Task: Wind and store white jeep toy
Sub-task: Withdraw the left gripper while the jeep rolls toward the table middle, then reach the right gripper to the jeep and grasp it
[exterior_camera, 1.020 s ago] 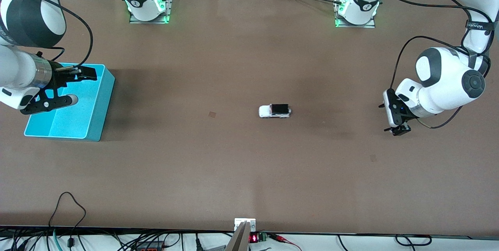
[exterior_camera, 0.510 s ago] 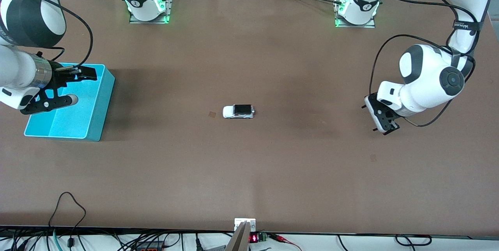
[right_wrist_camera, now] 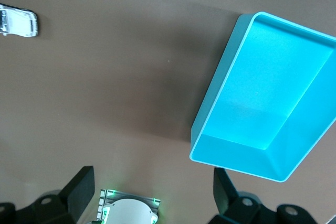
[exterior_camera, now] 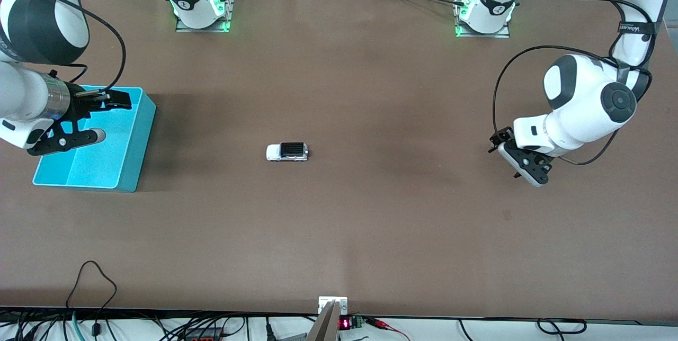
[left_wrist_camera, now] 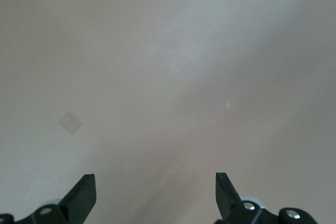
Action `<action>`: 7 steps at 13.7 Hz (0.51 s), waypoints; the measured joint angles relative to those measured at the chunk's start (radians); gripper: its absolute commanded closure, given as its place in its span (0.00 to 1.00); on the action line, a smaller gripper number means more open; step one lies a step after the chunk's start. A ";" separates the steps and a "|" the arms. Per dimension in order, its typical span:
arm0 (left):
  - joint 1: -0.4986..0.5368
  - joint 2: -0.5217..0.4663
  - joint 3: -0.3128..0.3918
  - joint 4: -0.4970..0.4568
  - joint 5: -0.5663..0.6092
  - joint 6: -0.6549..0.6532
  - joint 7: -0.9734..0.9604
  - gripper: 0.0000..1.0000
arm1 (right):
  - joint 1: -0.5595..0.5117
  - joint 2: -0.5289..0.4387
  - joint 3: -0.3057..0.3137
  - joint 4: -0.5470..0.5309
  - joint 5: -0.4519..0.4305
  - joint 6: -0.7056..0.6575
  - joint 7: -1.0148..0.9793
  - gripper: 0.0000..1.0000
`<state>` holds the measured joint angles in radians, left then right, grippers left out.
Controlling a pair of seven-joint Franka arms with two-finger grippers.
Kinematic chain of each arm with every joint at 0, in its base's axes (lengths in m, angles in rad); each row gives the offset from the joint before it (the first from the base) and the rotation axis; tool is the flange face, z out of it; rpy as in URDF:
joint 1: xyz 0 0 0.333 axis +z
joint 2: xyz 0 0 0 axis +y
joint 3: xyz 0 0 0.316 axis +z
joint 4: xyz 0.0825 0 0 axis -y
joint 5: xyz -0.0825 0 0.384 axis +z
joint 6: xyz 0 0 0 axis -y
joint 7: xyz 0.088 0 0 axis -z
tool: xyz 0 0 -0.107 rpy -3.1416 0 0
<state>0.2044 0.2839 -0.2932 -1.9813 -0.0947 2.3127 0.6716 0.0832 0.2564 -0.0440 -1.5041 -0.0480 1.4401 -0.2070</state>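
Observation:
The white jeep toy (exterior_camera: 286,152), with its black roof, stands on its wheels near the middle of the brown table; it also shows in the right wrist view (right_wrist_camera: 18,22). No gripper touches it. My left gripper (exterior_camera: 511,158) hangs open over bare table at the left arm's end, well away from the jeep. Its wrist view shows only tabletop between the spread fingers of the left gripper (left_wrist_camera: 156,179). My right gripper (exterior_camera: 108,117) waits open above the turquoise bin (exterior_camera: 135,150), and nothing lies between the fingers of the right gripper (right_wrist_camera: 152,174).
The turquoise bin (right_wrist_camera: 236,153) sits at the right arm's end with nothing visible in it. The right arm's base (right_wrist_camera: 128,211) glows green along the table edge farthest from the front camera. Cables run along the edge nearest the front camera.
The jeep has rolled across the table from nearer the left arm's end toward the bin. The left gripper has shifted slightly and turned. The right arm has not moved.

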 measured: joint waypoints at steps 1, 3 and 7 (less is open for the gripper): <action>0.000 -0.004 0.003 0.006 0.000 0.000 -0.066 0.00 | 0.000 0.000 0.000 -0.001 0.000 -0.001 0.000 0.00; 0.000 -0.011 0.005 0.015 0.000 -0.001 -0.186 0.00 | 0.001 0.000 0.000 -0.014 0.000 -0.007 -0.002 0.00; -0.013 -0.033 0.031 0.035 0.000 -0.035 -0.342 0.00 | 0.007 -0.028 0.005 -0.123 0.002 0.074 -0.041 0.00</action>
<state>0.1916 0.2512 -0.2623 -1.9461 -0.0947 2.2779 0.3291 0.0897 0.2288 -0.0387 -1.6276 -0.0461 1.5138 -0.2478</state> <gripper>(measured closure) 0.000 0.000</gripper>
